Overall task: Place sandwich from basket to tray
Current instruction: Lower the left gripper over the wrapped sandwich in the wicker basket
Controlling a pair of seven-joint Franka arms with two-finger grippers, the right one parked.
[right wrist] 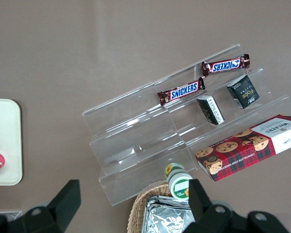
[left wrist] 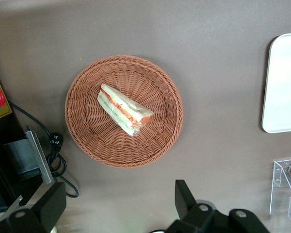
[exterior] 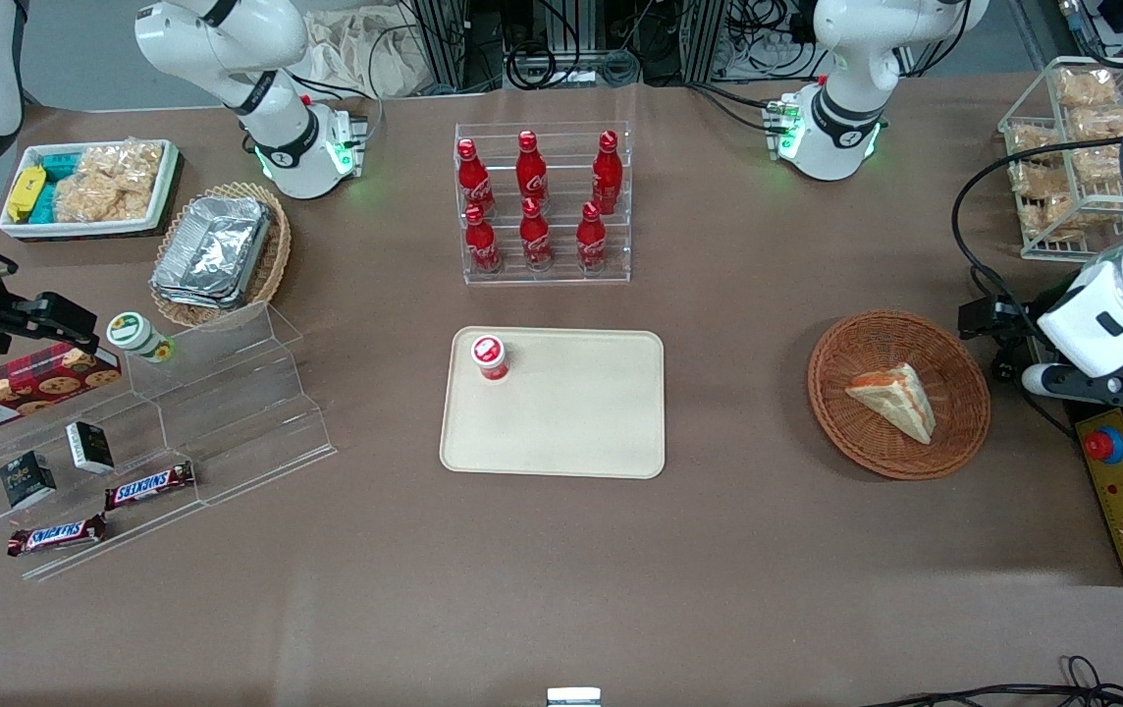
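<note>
Front view: the sandwich (exterior: pixel 895 398) lies flat in the round reddish-brown wicker basket (exterior: pixel 846 432), toward the working arm's end of the surface (exterior: pixel 561 570). The wedge sits near the basket's middle, with woven floor showing between it and the rim on every side. The beige tray (exterior: pixel 561 432) lies well apart from the basket, with bare brown surface between them. One red-capped cup (exterior: pixel 490 356) stands in a tray corner, on the side farther from the front camera; the remainder of the tray floor is uncovered. An acrylic rack of red cola bottles (exterior: pixel 537 201) stands farther from the camera than the tray, separated from its rim.

Left wrist view: the gripper (left wrist: pixel 111 206) hangs above bare surface just outside the basket rim, not over the sandwich. Its two black fingers (left wrist: pixel 184 196) are spread wide apart and hold nothing. The tray's rounded corner (left wrist: pixel 274 87) shows at a distance from the basket.
</note>
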